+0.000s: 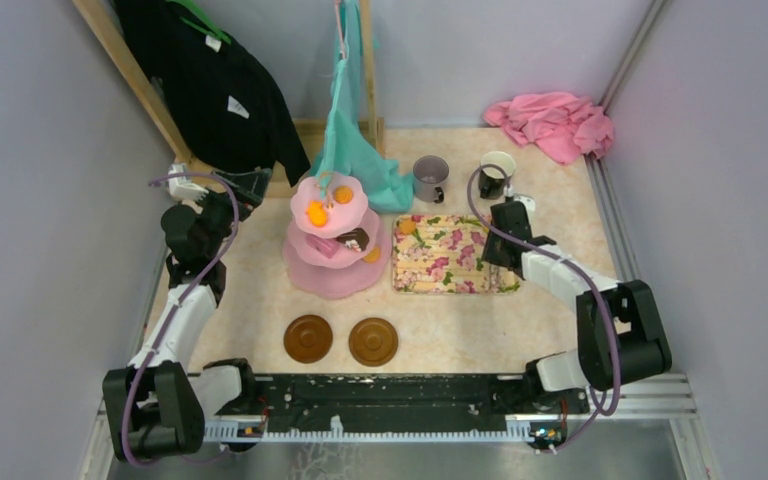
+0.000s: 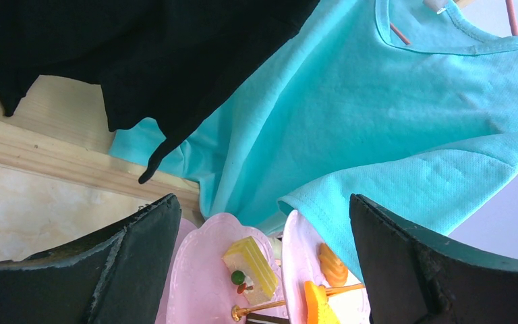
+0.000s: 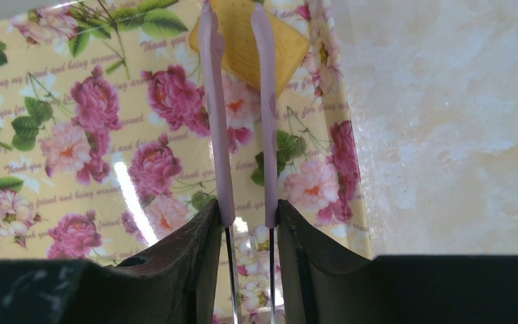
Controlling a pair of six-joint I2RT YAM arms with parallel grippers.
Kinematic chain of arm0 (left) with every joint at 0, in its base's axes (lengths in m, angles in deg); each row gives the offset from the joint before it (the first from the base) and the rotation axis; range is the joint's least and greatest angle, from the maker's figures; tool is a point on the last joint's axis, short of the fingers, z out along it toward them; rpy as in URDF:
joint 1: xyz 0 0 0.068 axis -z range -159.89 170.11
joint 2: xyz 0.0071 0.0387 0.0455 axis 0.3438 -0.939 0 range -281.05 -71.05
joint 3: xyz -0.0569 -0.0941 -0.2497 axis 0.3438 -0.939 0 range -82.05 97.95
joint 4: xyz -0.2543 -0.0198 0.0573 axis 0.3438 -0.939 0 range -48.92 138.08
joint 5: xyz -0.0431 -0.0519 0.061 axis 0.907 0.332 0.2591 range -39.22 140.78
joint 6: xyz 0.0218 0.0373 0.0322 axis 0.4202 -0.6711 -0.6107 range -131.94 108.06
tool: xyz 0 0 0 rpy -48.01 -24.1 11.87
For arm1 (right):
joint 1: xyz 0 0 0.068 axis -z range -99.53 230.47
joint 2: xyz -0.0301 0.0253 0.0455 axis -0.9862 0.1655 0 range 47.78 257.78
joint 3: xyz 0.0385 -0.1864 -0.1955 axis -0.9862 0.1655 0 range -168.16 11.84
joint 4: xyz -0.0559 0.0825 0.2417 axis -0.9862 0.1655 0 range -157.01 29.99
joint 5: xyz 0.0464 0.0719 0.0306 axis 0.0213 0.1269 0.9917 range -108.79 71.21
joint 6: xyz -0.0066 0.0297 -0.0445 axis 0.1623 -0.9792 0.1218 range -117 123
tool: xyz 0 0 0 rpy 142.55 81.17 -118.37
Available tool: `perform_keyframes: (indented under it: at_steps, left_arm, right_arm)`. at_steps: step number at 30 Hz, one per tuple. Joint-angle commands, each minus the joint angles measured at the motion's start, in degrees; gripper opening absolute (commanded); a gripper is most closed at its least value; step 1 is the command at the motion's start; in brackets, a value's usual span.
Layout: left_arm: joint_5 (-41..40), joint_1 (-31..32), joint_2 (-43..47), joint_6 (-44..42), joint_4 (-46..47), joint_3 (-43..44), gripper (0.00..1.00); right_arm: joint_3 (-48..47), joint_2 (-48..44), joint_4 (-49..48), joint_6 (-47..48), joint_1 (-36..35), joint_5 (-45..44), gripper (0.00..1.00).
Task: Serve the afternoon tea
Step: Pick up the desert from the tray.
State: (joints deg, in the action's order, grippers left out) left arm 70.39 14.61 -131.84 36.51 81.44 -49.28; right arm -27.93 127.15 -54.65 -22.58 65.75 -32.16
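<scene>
Pink plastic tongs (image 3: pixel 214 121) were clamped between the fingers of the right gripper (image 3: pixel 249 212), which was closed on their two arms. The arms stood a narrow gap apart and ran straight out along the gripper's own line of reach. Their tips lay over a small flat yellow toy cake (image 3: pixel 289 48) resting on the yellow rectangular tray with the rose print (image 3: pixel 54 88), close to that tray's right-hand rim. The cake looked wider than the gap between the tips, and whether they touched it could not be told.

Nearest the arm bases, two round brown discs (image 1: pixel 308 338) sat side by side on the table, bare. Beyond them, the tray lay on the right. On the left, just beside it, stood the pink three-tier scalloped stand (image 1: pixel 335 270), already carrying orange and brown toy cakes. The left gripper (image 2: pixel 263 202) hung beside the stand with its jaws wide apart and nothing between them.

The coming move probably hinged on one relation. The yellow cake lay dead ahead of the tongs, in line with their long axis, so the right arm was the one placed to take it. The stand lay leftward across the whole tray.

Farther back stood a grey mug (image 1: pixel 430 177) and a black white-lined mug (image 1: pixel 496 172), near each other. To the left of them hung a teal fabric (image 1: pixel 345 120), and a crumpled pink cloth (image 1: pixel 552 122) lay in the far right corner.
</scene>
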Motion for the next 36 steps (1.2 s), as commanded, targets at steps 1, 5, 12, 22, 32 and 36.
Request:
perform_keyframes:
  at_steps: [1, 5, 12, 22, 32, 36]
  left_arm:
    - [0.89, 0.20, 0.75, 0.36, 2.14, 0.01, 0.99]
    - [0.78, 0.11, 0.59, 0.27, 2.14, 0.01, 0.99]
    - [0.89, 0.10, 0.50, 0.31, 2.23, 0.03, 0.99]
    - [0.86, 0.11, 0.68, 0.26, 2.14, 0.01, 0.99]
    - [1.04, 0.07, 0.79, 0.42, 2.23, 0.01, 0.99]
    - [1.10, 0.08, 0.89, 0.42, 2.23, -0.07, 0.99]
  right_arm:
    - [-5.30, -1.28, -0.44, 0.94, 0.77, -3.71, 0.33]
    - [-7.33, 0.65, -0.51, 1.31, 1.24, -3.94, 0.34]
    - [-7.54, 2.39, -1.18, 1.33, 3.08, -2.81, 0.34]
    - [-6.59, 5.49, -2.82, 0.94, 4.01, -0.85, 0.34]
    - [-6.08, 6.39, -2.49, 0.06, 4.09, 1.43, 0.34]
    - [-5.71, 5.89, -1.76, -0.34, 4.13, 3.05, 0.33]
